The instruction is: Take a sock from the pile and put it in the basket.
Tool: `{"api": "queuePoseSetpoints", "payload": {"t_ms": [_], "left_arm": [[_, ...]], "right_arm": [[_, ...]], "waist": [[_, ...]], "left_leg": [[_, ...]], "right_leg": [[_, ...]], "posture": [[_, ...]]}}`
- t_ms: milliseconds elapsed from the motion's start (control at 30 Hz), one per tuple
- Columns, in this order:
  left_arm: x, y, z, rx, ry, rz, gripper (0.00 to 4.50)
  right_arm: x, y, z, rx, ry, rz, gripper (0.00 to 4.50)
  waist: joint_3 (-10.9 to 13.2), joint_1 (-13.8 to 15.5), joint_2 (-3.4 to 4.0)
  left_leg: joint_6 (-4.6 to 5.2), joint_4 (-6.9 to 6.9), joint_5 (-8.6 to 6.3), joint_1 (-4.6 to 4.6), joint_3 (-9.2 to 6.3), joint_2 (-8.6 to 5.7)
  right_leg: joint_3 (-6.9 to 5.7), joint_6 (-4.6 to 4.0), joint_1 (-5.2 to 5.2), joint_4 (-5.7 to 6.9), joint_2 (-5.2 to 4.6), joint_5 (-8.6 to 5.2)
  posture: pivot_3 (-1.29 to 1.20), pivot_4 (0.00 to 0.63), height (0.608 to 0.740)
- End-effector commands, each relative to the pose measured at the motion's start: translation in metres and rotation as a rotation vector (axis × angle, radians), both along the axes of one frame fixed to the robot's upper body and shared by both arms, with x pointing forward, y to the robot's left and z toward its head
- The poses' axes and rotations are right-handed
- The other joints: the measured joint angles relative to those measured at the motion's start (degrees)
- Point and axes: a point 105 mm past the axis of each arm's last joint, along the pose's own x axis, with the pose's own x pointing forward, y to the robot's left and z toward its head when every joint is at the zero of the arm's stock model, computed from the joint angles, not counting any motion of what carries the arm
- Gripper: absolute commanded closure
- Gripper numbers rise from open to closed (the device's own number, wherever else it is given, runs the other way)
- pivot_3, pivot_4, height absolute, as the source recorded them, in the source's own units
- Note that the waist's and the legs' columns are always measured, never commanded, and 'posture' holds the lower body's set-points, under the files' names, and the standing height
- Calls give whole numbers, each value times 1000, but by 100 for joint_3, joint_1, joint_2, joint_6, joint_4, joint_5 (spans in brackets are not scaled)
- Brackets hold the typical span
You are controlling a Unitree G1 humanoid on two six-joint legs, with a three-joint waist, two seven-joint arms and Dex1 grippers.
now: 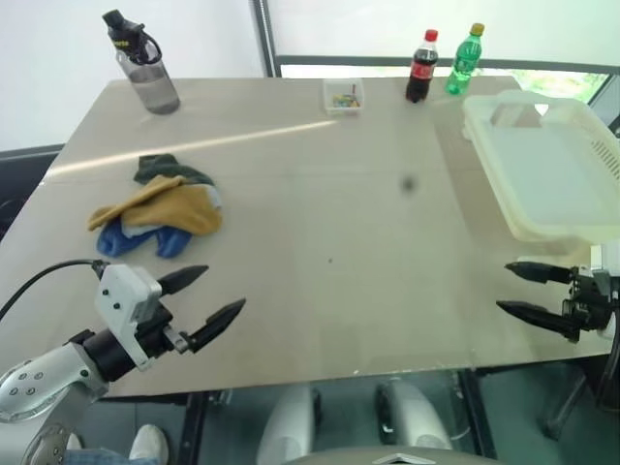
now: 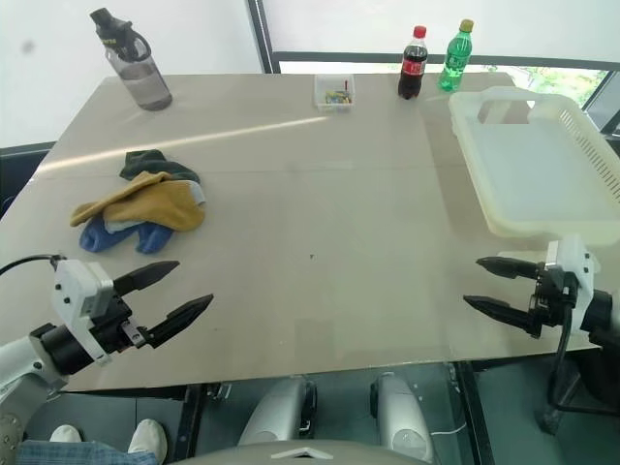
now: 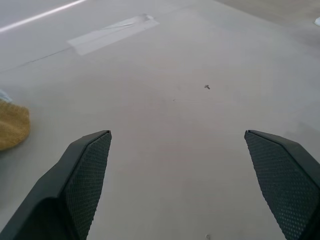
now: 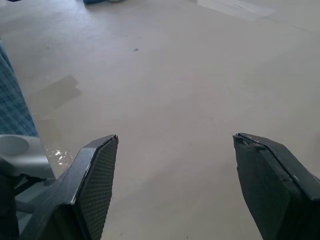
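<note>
I see the table (image 1: 320, 223) spread wide ahead of me. The basket (image 2: 542, 165) sits at its right side, far half, lying flat with its handle cut-out at the far end; nothing lies in it that I can make out. The pile (image 1: 160, 208) lies on the left half, mustard on top, blue at the near edge, dark green at the far edge. A grey bottle (image 1: 145, 66) stands at the far left corner. At the far edge stand a cola bottle (image 1: 421, 66), a green bottle (image 1: 464, 60) and a small clear box (image 1: 344, 96).

My left gripper (image 1: 208, 298) hovers at the near left edge with its fingers spread and empty; the pile lies just beyond it, farther and to its left, not touching. My right gripper (image 2: 494, 286) hangs at the near right edge, fingers apart and empty, just nearer than the basket's near rim and well apart from the pile.
</note>
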Motion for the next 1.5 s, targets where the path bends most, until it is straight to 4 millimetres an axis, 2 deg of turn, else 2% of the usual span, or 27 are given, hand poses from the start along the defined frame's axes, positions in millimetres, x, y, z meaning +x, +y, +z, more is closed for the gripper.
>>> {"api": "queuePoseSetpoints", "payload": {"t_ms": [33,333,467,567,700,833,1033,1133,1267,1500], "left_arm": [[3,-1,3,14,-12,-6,0],[19,5,4,16,-12,57,0],[32,14,5,37,-37,125,0],[48,33,3,131,-69,217,0],[73,47,-2,235,-128,306,0],[90,52,-5,321,-187,350,0],[108,54,5,431,-299,385,0],[116,71,20,428,-348,493,0],[123,111,31,364,-337,705,0],[147,134,26,337,-293,794,0]], "right_arm": [[1,11,12,19,-55,31,742],[3,40,39,150,-190,76,742],[4,51,51,185,-233,103,742],[3,55,53,184,-235,119,742],[5,58,50,175,-232,128,742],[6,58,50,173,-233,127,742],[5,57,48,169,-234,113,742],[5,57,47,170,-233,105,742],[4,57,45,172,-232,97,742],[8,58,44,176,-233,93,742]], "waist": [[0,0,0],[0,-4,2],[-1,-1,1],[-1,12,1],[-1,10,1],[-1,7,1],[-1,9,1],[-1,9,0],[-1,3,0],[-2,20,-2]], "left_leg": [[0,0,0,0,0,0],[0,-1,0,0,-2,1],[0,-1,0,-1,-3,0],[0,-1,0,-1,-5,-1],[0,-1,0,-1,-7,-7],[0,-2,0,-4,-7,-6],[0,-5,0,-5,-7,-4],[0,-5,0,-5,-10,-3],[0,-5,0,-5,-12,-4],[0,-3,0,-4,-13,-8]], "right_leg": [[0,0,0,0,1,0],[0,-6,0,1,2,4],[-1,-17,0,1,2,11],[-3,-17,1,2,2,11],[-4,-18,1,2,2,12],[-3,-17,1,0,0,14],[-3,4,0,0,-2,27],[-5,4,0,2,-2,28],[-6,5,0,5,-2,28],[-9,6,0,7,-2,28]], "posture": [[0,150,740],[0,150,740],[0,150,740],[0,150,740],[0,150,740],[0,150,740],[0,150,740],[0,150,740],[0,150,740],[0,150,740]]}}
